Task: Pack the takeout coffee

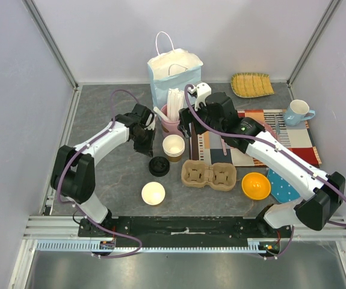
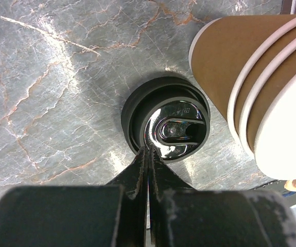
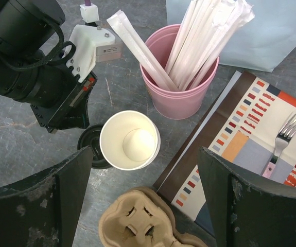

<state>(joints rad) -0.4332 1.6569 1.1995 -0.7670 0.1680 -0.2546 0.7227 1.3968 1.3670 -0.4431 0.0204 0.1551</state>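
Observation:
No lidded cup shows. A loose black sip lid (image 1: 159, 166) lies flat on the grey table, next to a stack of brown paper cups (image 1: 174, 147) with a cream inside and no lid. My left gripper (image 1: 145, 144) is shut, and in the left wrist view its tips (image 2: 149, 149) sit over the near rim of the lid (image 2: 166, 123), with the cup stack (image 2: 256, 87) at the right. My right gripper (image 1: 188, 129) is open and empty above the stack. In the right wrist view the gripper (image 3: 145, 152) spans the open cup (image 3: 129, 140), and the lid (image 3: 93, 149) is partly hidden behind the cup.
A pulp cup carrier (image 1: 209, 174) lies in front of the stack. A single lidless cup (image 1: 153, 193) stands near the front. A pink cup of straws (image 1: 171, 120) and a pale blue paper bag (image 1: 174, 72) stand behind. An orange bowl (image 1: 256, 185), a blue mug (image 1: 297, 112) and a placemat (image 1: 293, 138) are at the right.

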